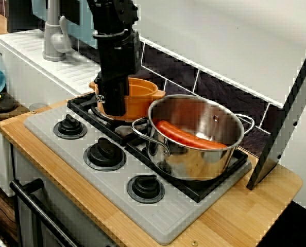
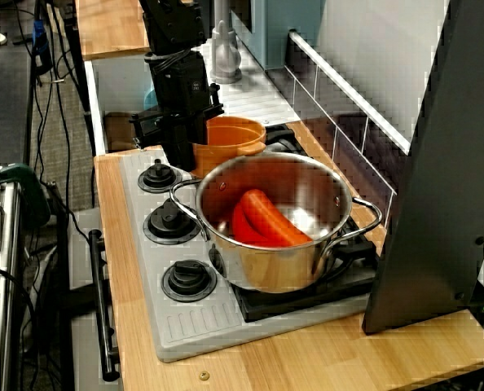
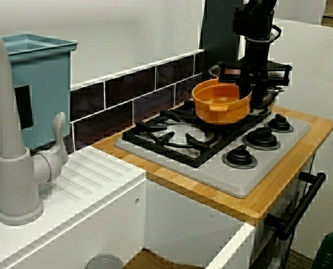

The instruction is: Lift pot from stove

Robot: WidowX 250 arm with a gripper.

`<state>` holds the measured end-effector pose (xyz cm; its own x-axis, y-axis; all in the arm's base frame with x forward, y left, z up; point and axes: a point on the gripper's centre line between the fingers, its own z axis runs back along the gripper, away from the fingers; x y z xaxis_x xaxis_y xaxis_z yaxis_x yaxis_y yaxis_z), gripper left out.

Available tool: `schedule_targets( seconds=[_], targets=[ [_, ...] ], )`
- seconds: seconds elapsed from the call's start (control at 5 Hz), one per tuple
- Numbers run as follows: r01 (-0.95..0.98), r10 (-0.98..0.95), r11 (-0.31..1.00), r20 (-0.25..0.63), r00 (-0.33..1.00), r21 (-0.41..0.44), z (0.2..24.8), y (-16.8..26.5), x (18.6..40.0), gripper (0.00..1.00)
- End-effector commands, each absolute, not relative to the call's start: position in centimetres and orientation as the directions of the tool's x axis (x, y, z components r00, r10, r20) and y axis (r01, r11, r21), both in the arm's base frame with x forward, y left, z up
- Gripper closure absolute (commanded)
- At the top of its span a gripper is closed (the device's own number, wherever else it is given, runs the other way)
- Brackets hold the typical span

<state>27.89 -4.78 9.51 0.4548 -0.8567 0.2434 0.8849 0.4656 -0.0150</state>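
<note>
The small orange pot (image 1: 142, 98) (image 2: 235, 135) (image 3: 220, 105) is over the back-left burner of the stove (image 1: 179, 218) (image 2: 195, 326) (image 3: 211, 175). My black gripper (image 1: 113, 104) (image 2: 179, 151) (image 3: 248, 92) comes down from above and is shut on the pot's wall on the knob side. In the view from the sink side the pot is tilted and seems to hang just clear of the black grate (image 3: 177, 134). I cannot tell for sure whether its bottom still touches. Nothing shows inside the pot.
A larger steel pot (image 1: 204, 157) (image 2: 266, 269) holding a red sausage (image 1: 189, 136) (image 2: 262, 221) stands close beside the orange pot. Three black knobs (image 1: 105, 153) line the grey panel. A dark slanted board (image 1: 287, 113) rises at the counter's far end, and a grey faucet (image 3: 9, 162) is by the sink.
</note>
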Motion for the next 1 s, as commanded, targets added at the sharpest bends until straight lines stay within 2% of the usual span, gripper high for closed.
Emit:
schedule_targets(
  seconds=[0.0, 0.8],
  targets=[
    [0.892, -0.861, 0.448, 0.298, 0.411, 0.064, 12.56, -5.39, 28.57, 1.00],
    [0.884, -0.854, 0.462, 0.304, 0.422, 0.071, 12.46, -5.12, 28.92, 1.00]
  ],
)
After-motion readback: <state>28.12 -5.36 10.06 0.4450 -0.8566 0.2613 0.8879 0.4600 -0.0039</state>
